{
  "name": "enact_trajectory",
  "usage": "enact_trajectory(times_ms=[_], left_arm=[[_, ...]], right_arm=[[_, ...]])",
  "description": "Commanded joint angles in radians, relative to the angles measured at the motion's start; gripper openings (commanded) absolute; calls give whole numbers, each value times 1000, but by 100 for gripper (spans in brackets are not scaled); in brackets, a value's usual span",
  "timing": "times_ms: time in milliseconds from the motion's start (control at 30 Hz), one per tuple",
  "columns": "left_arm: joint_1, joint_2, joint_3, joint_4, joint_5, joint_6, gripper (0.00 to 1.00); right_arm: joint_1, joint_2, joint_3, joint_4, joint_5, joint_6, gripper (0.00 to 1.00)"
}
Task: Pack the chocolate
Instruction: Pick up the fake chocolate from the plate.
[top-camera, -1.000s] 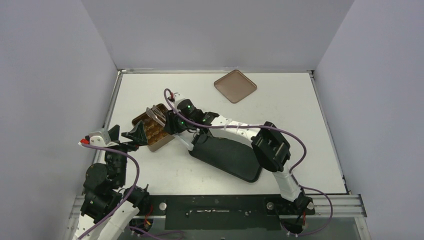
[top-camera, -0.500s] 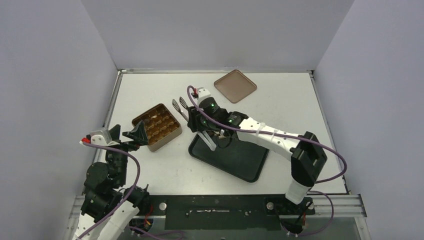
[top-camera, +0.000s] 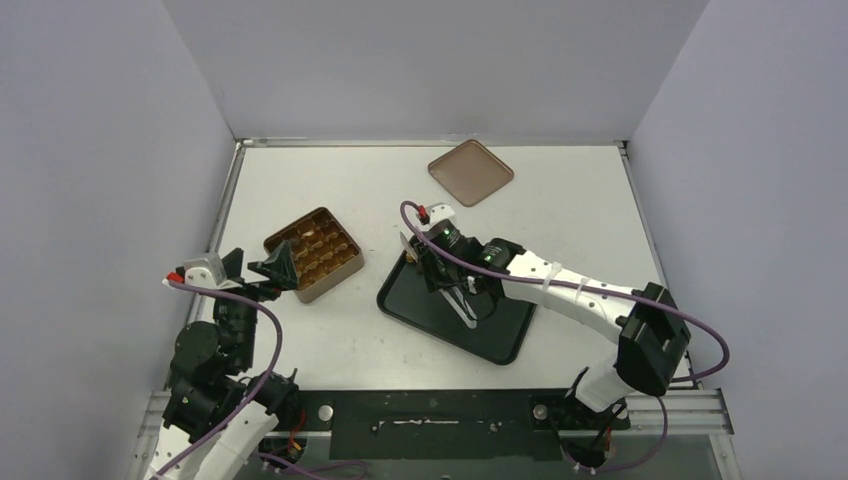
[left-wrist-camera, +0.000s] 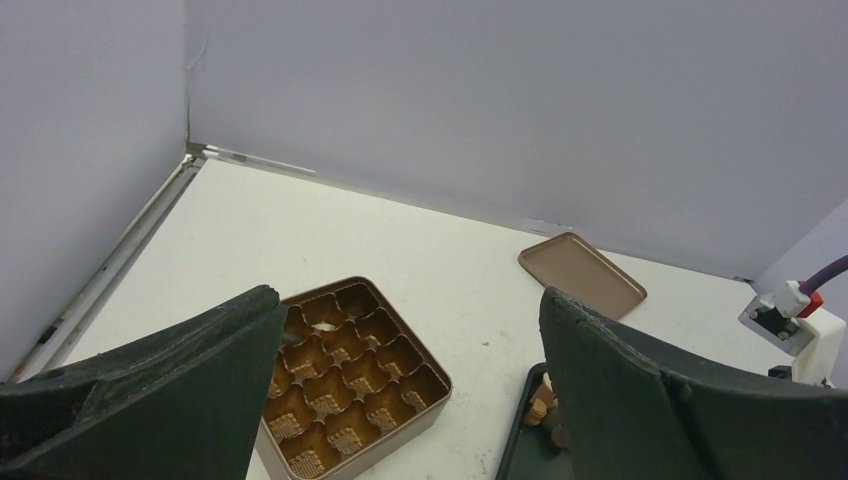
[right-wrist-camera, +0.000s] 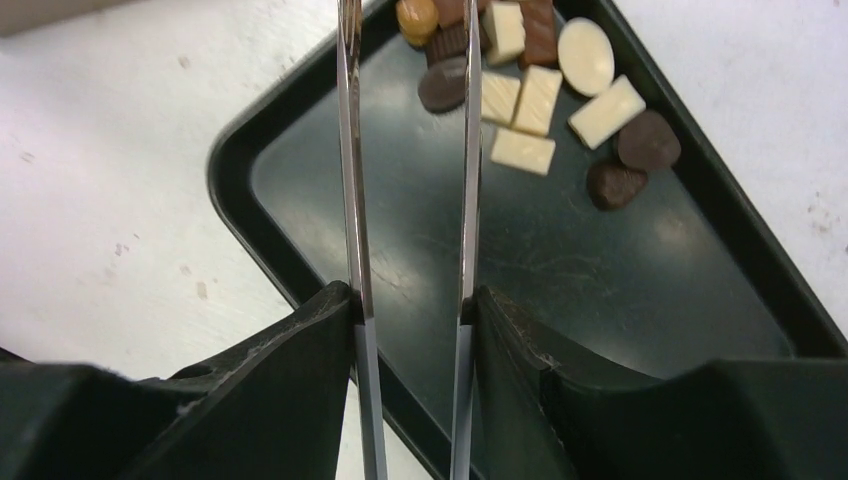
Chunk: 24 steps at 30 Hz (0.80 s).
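The chocolate (right-wrist-camera: 540, 90), several dark brown and cream-white pieces, lies clustered in one corner of the black tray (right-wrist-camera: 560, 260). It also shows in the left wrist view (left-wrist-camera: 545, 405). My right gripper (right-wrist-camera: 410, 300) is shut on metal tongs (right-wrist-camera: 468, 150). Their arms stand apart and empty, with the tips past the near edge of the cluster. In the top view the right gripper (top-camera: 437, 275) is over the tray (top-camera: 490, 335). The gold-brown tin (top-camera: 313, 253) holds one cream piece (left-wrist-camera: 322, 326). My left gripper (top-camera: 275, 268) is open beside the tin's near-left corner.
The flat brown lid (top-camera: 470, 172) lies at the back of the table, also seen from the left wrist (left-wrist-camera: 582, 274). The tin (left-wrist-camera: 440, 400) stands just left of the tray (left-wrist-camera: 520, 450). Walls enclose the table on three sides.
My right arm has swung with the tongs from over the tin rightward and back to the tray's chocolate corner. The left arm has barely moved.
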Motion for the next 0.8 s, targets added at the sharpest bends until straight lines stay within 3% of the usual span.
enact_trajectory(times_ms=[0,367,767], left_arm=[[-1,16,1,40,22,8,97],[-1,15,4,37,21,10,97],[0,19,3,40,28,11,97]], right_arm=[[3,-61,-23,-61,34,11,44],[-1,-83,-64,-150,82,93,45],[-22,-236,-172,-244,142,192,45]])
